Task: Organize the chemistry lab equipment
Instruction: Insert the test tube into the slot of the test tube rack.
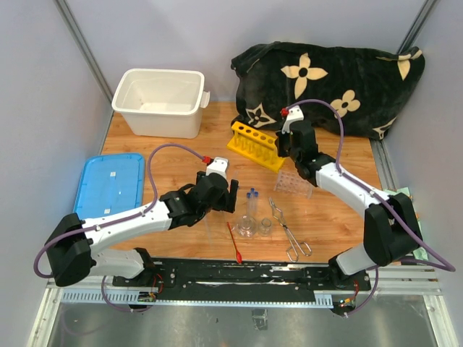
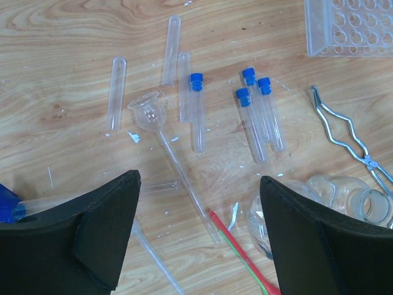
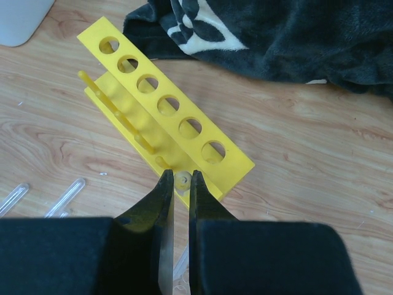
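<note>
My left gripper [image 2: 200, 179] hangs open above the wood with nothing between its fingers. Beyond it lie blue-capped tubes [image 2: 197, 110], uncapped clear tubes [image 2: 115, 92] and a small glass funnel [image 2: 147, 110] on a thin stem. The red-tipped stick [image 2: 236, 246] lies under the gap, glass beakers [image 2: 344, 190] and metal tongs [image 2: 344, 132] to the right, and the clear plastic rack [image 2: 353, 27] further off. My right gripper [image 3: 182, 178] is shut on a clear tube [image 3: 182, 180], seen end-on over the near end of the yellow holed rack [image 3: 159, 98].
A white tub [image 1: 159, 101] stands at the back left, with its blue lid [image 1: 110, 184] flat on the left side. The black flowered cloth [image 1: 333, 79] is bunched at the back right, just behind the yellow rack [image 1: 255, 143].
</note>
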Robot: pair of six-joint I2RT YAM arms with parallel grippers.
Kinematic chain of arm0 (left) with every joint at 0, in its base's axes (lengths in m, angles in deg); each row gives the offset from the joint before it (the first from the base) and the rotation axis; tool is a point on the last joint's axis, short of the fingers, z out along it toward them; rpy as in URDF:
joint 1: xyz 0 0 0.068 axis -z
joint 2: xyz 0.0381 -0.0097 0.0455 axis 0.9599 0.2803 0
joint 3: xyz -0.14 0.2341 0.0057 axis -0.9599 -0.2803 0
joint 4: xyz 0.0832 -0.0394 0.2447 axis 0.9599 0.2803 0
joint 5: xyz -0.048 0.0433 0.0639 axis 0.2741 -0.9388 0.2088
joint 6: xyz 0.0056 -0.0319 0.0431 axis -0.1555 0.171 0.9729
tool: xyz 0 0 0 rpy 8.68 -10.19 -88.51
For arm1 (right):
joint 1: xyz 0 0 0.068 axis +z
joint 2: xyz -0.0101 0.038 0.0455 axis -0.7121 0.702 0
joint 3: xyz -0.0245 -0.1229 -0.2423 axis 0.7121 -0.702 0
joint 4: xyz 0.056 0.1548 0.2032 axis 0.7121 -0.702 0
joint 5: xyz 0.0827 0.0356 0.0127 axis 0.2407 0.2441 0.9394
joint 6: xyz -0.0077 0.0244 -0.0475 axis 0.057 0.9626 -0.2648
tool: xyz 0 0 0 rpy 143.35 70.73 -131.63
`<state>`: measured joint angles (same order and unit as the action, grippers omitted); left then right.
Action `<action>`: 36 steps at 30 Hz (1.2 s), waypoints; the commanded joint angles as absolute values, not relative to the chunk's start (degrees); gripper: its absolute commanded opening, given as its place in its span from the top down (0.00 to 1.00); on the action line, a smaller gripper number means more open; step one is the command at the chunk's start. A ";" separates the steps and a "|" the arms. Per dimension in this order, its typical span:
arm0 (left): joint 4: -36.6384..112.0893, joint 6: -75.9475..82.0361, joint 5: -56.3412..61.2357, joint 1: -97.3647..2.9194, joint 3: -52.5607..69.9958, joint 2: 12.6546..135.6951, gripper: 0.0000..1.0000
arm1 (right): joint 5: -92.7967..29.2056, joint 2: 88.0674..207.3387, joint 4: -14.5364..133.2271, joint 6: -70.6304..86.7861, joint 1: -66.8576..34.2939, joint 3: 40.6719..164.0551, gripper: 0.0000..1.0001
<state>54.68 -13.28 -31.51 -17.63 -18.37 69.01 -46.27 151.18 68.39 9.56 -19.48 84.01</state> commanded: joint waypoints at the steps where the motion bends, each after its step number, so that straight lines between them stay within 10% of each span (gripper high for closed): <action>1: 52.91 -13.62 -31.66 -17.21 -17.46 68.78 0.17 | -44.60 152.49 71.33 10.79 -20.59 84.95 0.99; 21: 52.31 -12.76 -31.95 -17.23 -17.14 70.74 0.17 | -42.42 156.71 71.87 11.19 -21.24 85.52 0.98; 29: 52.16 -12.45 -32.00 -17.25 -17.13 71.18 0.17 | -42.25 156.64 71.78 10.87 -21.23 85.65 0.65; 36: 52.22 -12.62 -31.75 -17.24 -17.04 70.82 0.17 | -42.25 154.28 69.14 10.02 -21.24 86.67 0.62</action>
